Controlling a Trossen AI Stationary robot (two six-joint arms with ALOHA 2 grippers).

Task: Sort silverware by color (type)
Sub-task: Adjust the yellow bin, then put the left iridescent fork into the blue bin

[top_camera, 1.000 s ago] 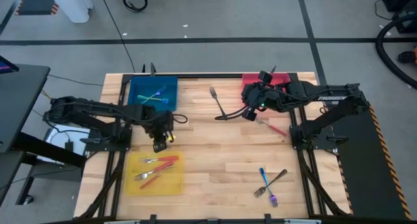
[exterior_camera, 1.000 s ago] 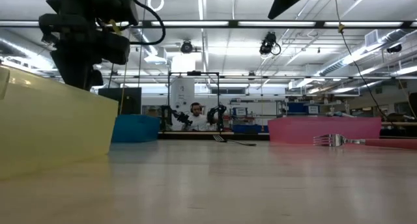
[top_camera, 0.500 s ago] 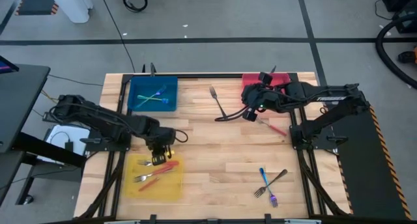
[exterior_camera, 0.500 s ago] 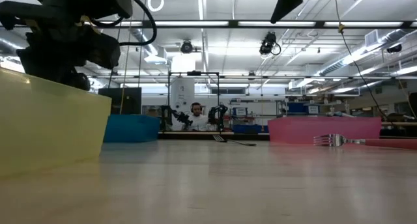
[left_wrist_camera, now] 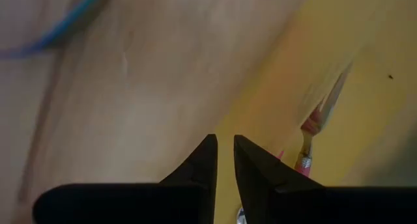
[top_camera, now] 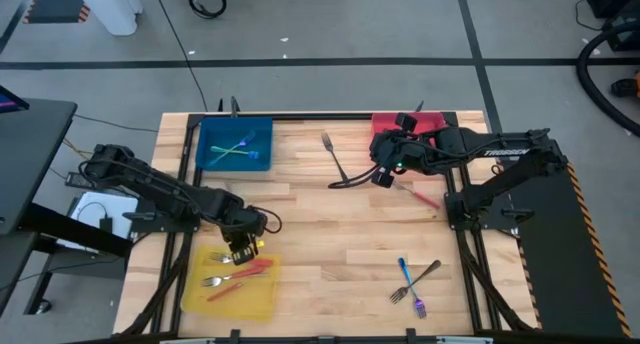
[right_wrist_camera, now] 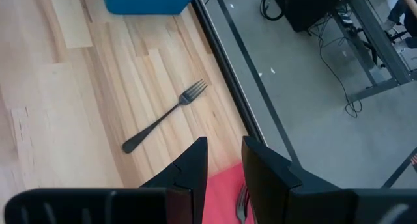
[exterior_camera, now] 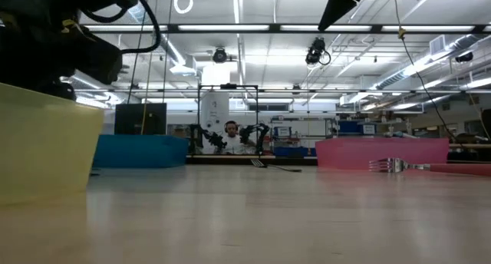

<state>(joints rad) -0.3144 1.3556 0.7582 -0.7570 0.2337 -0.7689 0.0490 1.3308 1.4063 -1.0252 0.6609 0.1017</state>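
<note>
My left gripper [top_camera: 243, 248] [left_wrist_camera: 223, 140] stands at the far rim of the yellow tray [top_camera: 255, 302] [exterior_camera: 38, 149], fingers drawn close together. Red-handled forks [top_camera: 238, 272] [left_wrist_camera: 306, 146] lie flat inside that tray. My right gripper [top_camera: 381, 176] [right_wrist_camera: 225, 146] hangs above the table near the red tray [top_camera: 428, 118], fingers nearly together with nothing between them. On the wood lie a dark fork [top_camera: 330, 149] [right_wrist_camera: 166, 116], a red-handled fork [top_camera: 420, 194] [exterior_camera: 391, 166], and a small cluster of blue, purple and dark forks [top_camera: 410, 282]. My left gripper comes down from above onto the yellow tray's far rim [left_wrist_camera: 251, 110]. The rim runs into the narrow gap between the fingertips, one finger over the wood outside and one over the tray's inside. The tray sits flat on the table.
The blue tray [top_camera: 210, 134] at the far left holds iridescent utensils [top_camera: 237, 149]. A silver fork head [right_wrist_camera: 241, 204] shows in the red tray. Bare wood stretches across the table's middle. A person sits in the room far behind the table.
My left gripper has moved toward the table's near edge and down to the yellow tray's far rim. The tray has slid along the table toward the near left corner, turning slightly, with the red-handled forks still inside.
</note>
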